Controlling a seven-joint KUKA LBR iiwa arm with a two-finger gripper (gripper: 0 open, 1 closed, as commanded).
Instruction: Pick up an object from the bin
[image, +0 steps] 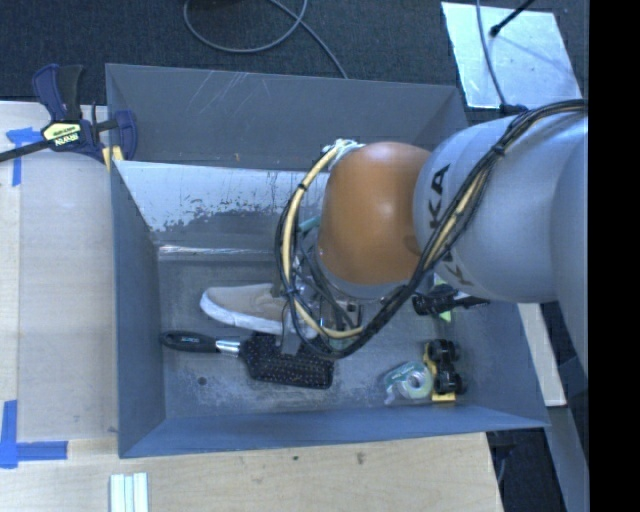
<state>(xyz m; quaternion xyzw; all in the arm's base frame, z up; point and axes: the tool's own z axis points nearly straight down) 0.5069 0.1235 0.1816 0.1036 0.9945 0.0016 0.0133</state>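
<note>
My gripper (299, 330) hangs low in the middle of the bin, largely hidden under the orange cover and its cables. It sits at the right end of a beige shoe (238, 305) that lies on its side, and just above the bristle head of a black hairbrush (286, 368). The brush's glossy handle points left along the bin floor. Whether the gripper touches the shoe or the brush is hidden.
A small yellow-and-black tool with a clear tape roll (425, 380) lies in the front right corner. A small green-and-black thing (441, 301) peeks out from under the arm at the right wall. The arm covers the bin's right and back part.
</note>
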